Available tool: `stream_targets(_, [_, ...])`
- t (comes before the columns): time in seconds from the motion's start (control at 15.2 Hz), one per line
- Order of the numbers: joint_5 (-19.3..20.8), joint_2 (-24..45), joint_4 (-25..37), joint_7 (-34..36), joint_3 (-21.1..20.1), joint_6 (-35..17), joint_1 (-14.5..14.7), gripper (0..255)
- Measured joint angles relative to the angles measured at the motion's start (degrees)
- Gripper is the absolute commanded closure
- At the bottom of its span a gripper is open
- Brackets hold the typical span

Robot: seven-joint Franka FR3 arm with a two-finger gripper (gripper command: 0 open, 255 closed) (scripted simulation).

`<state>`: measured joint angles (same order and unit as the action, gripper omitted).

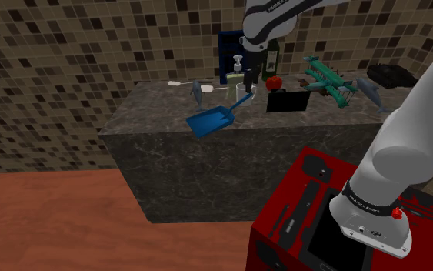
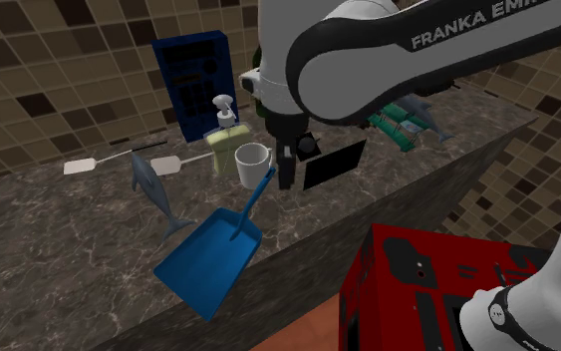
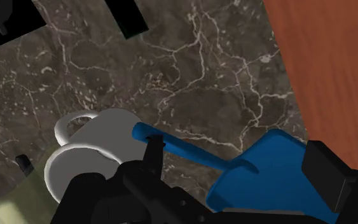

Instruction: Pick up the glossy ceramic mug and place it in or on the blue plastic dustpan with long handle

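A glossy white mug point(image 2: 253, 160) stands upright on the dark marble counter point(image 2: 59, 259), its handle point(image 3: 69, 124) turned away from the dustpan. The blue dustpan point(image 2: 208, 261) lies near the counter's front edge, and its long handle point(image 2: 261, 187) reaches up to the mug's side. My black gripper point(image 2: 289, 172) hangs just off the mug, on the second exterior view's right. In the wrist view the fingers point(image 3: 329, 177) stand far apart, open and holding nothing, with the mug point(image 3: 101, 149) by one finger and the dustpan point(image 3: 266, 172) by the other. The shoulder view shows the gripper point(image 1: 249, 81) over the mug point(image 1: 242, 92).
A pale soap dispenser point(image 2: 225, 140) stands right behind the mug, with a dark blue box point(image 2: 193, 75) against the tiled wall. A grey dolphin figure point(image 2: 153, 184), a black tablet point(image 2: 333, 165), a green toy plane point(image 2: 400, 125) and a red apple point(image 1: 273, 81) crowd the counter.
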<state>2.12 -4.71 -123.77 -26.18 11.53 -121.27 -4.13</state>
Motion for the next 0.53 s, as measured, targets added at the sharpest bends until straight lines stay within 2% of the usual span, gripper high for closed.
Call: stream_targets(0.53, [-3.61, 17.17, 14.41, -6.72, 1.35, -4.56, -2.10, 0])
